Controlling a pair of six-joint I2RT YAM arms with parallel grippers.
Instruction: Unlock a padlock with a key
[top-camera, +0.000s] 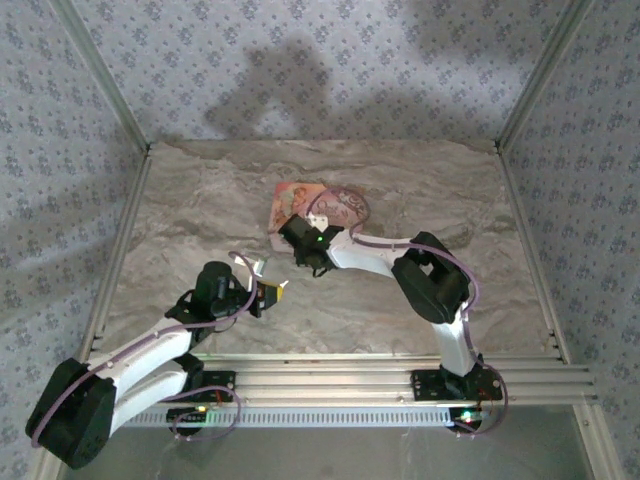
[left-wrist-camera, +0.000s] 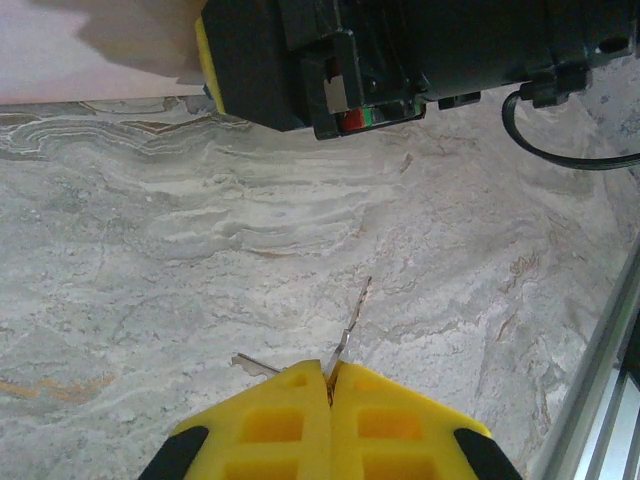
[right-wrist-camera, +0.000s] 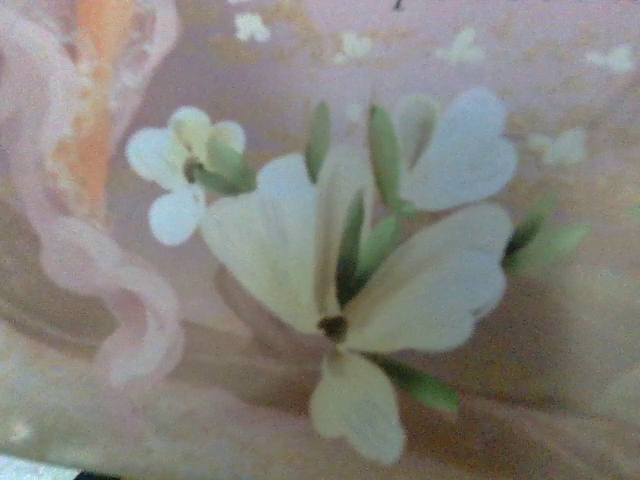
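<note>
My left gripper (left-wrist-camera: 331, 368) is shut on a thin silver key (left-wrist-camera: 352, 322), whose blade sticks out forward over the marble table (left-wrist-camera: 150, 250). A second small key (left-wrist-camera: 256, 365) pokes out to the left of the yellow fingers. From above, the left gripper (top-camera: 271, 293) hovers near the table's front middle. My right gripper (top-camera: 300, 250) sits low at the near left edge of the pink box (top-camera: 340, 205); its jaws are not visible. The padlock is hidden.
The right wrist view is pressed close to the pink box's printed white flowers (right-wrist-camera: 350, 280). The right arm's black and yellow wrist (left-wrist-camera: 330, 60) stands just ahead of the held key. A metal rail (top-camera: 380, 365) runs along the table's near edge.
</note>
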